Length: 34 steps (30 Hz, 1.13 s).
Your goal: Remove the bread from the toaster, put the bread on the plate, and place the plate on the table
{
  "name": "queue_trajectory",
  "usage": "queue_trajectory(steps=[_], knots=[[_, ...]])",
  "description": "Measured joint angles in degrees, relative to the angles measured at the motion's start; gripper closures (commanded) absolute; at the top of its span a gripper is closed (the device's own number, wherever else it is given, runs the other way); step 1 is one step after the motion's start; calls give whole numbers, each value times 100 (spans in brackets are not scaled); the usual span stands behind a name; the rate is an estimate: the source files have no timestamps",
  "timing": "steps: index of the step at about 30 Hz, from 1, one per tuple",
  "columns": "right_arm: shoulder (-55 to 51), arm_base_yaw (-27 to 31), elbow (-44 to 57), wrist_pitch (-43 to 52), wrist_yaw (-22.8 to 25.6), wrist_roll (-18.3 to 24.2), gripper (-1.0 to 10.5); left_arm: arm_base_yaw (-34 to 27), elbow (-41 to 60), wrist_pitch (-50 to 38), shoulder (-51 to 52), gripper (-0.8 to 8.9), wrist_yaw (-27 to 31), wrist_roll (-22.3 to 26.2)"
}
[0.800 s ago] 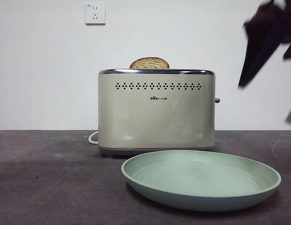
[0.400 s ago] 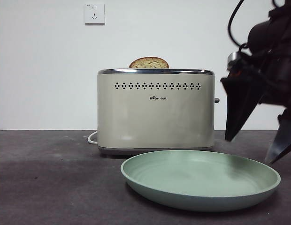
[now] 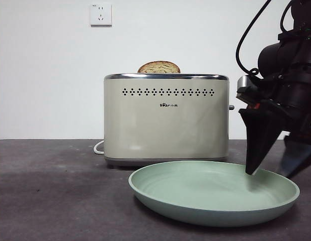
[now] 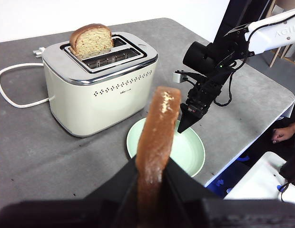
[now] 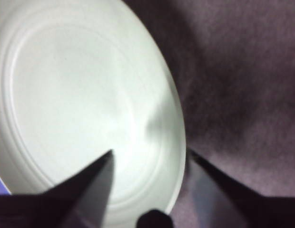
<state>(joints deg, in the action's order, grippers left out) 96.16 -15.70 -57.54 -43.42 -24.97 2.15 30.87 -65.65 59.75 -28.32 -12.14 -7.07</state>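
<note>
The right gripper (image 3: 270, 170) has come down with its jaws half open around the plate (image 3: 195, 211) rim, closing to grab it. The left gripper (image 4: 152, 166) is squeezing the bread (image 4: 157, 137) up high. Behind, another slice (image 3: 159, 67) is sitting in the toaster (image 3: 166, 118).

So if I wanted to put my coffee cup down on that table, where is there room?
The table is bare in front of the toaster, beside the plate, on the side away from the right gripper. That gripper straddles the plate's rim, so there it is crowded. The left gripper holds the bread above.
</note>
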Motion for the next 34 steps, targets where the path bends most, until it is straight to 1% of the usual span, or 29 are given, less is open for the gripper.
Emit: queue_trajectory(steps=[2,7,11,13,17,21,25,30,34], knots=[[0,2,0,28,11,0,954,0,0,-2,0,821,0,-9],[0,0,0,127,13,0,957,0,0,0,0,821,0,-63],[0,0,0,203,125,-15,958,0,0,0,0,821,-2,-186],[0,-9,0,258,103,-55,958,0,0,0,0,821,-31,-269],[-66,-55,0,282,-232,-160,959,0,0,-42,-24,822,-485,-466],[-573,-402,0,348,-304,-306,959,0,0,-337,-192,822,-946,-702],[-1158,-883,0,518,-352,-459,959,0,0,-455,-562,822,-1049,-754],[-1589,-1467,0,699,-332,-710,959,0,0,-463,-1237,822,-1060,-638],[-1709,-1727,0,940,-332,-905,959,0,0,-544,-1827,822,-1189,-474]])
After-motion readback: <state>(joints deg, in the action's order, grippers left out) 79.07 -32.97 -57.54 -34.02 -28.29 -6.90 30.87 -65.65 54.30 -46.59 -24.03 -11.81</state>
